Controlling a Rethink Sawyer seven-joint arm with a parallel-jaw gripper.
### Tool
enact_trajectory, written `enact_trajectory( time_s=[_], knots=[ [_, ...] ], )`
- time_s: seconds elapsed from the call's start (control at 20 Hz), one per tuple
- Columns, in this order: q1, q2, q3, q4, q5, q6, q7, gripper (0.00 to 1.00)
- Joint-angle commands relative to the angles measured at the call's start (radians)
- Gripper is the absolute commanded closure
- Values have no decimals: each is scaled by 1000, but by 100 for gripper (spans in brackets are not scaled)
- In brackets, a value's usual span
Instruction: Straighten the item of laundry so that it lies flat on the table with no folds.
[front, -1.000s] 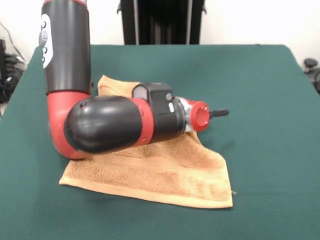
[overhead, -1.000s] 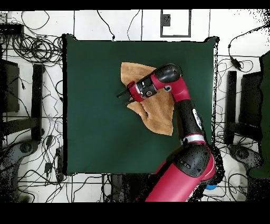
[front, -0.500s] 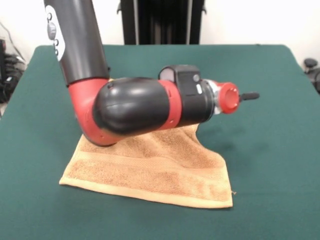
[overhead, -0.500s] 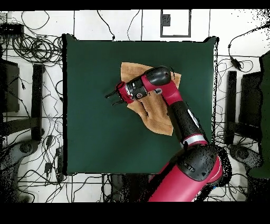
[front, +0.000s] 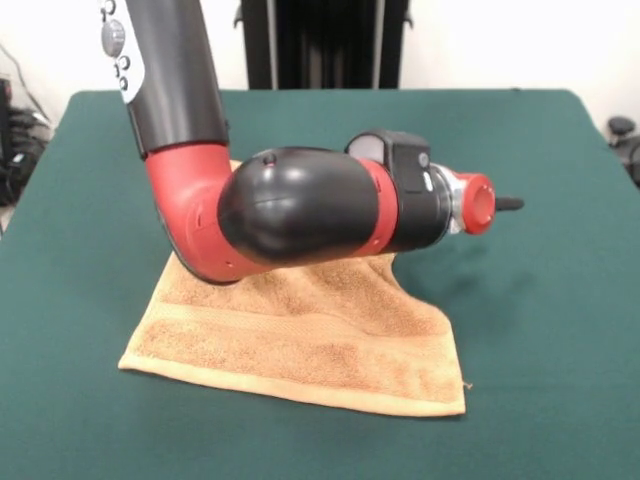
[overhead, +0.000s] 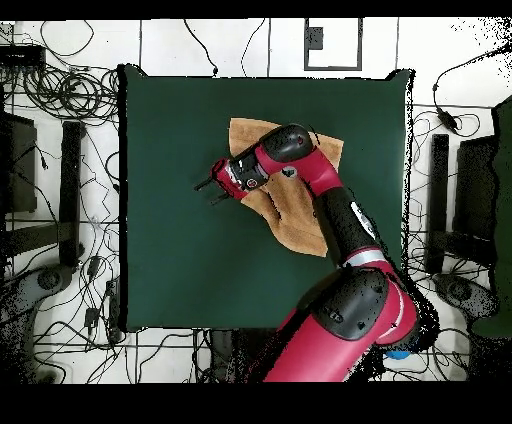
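Note:
The tan-orange towel (front: 320, 340) lies on the green table (front: 560, 350), its near half spread flat with a woven band along the front. My arm hides its far part. In the overhead view the towel (overhead: 297, 215) has an uneven outline, with a fold along the edge nearest my wrist. My gripper (front: 508, 203) points sideways, past the towel's edge and above bare cloth. Seen from above, the gripper (overhead: 210, 192) is open, its two dark fingers apart with nothing between them.
Green cloth (overhead: 170, 250) stretches wide on all sides of the towel. A black stand (front: 320, 45) rises behind the table's far edge. Cables and equipment (overhead: 60, 200) crowd the floor around the table.
My arm has swung sideways, carrying the gripper off the towel and out over bare cloth. The towel has not shifted.

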Motion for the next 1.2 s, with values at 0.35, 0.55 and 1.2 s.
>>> enact_trajectory(
  time_s=[0.35, 0.55, 1.2],
  knots=[
    [112, -48, -242, -255, -241, -36, 34, 0],
    [89, -59, -238, -248, -179, 106, 103, 0],
    [79, -237, -287, -111, -77, 108, 183, 0]
  ],
)
